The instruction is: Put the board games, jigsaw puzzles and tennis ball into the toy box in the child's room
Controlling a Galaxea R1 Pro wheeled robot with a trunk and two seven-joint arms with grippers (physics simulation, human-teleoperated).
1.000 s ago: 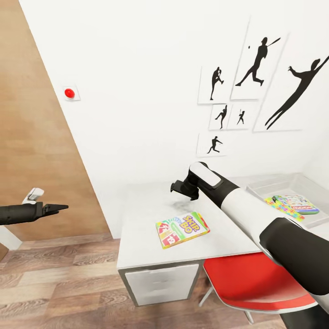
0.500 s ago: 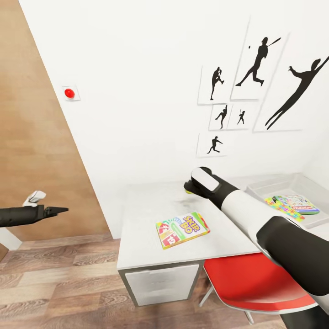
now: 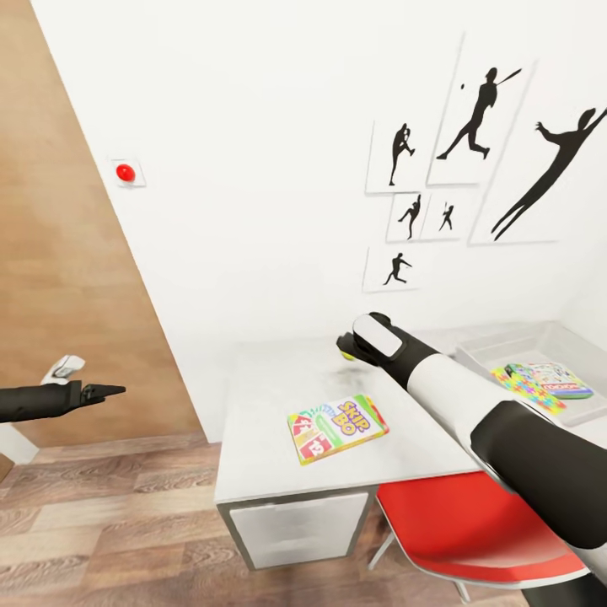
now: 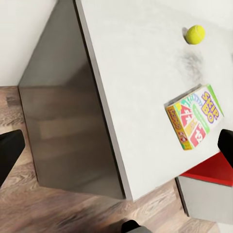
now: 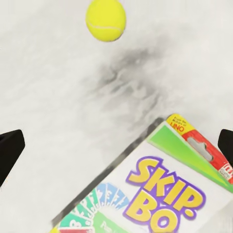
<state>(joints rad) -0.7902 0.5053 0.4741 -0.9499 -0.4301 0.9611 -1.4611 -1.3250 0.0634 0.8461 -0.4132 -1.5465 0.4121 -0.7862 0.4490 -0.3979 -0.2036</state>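
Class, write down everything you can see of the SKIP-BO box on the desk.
The SKIP-BO box is a flat rectangular printed box, seemingly card, with a white face, purple-and-yellow lettering, a green band, a red and yellow end and fanned coloured cards drawn on it. It lies flat, face up and askew on the table, near the front edge above the red chair. Nothing grips it; the tennis ball lies apart from it, further back on the table.
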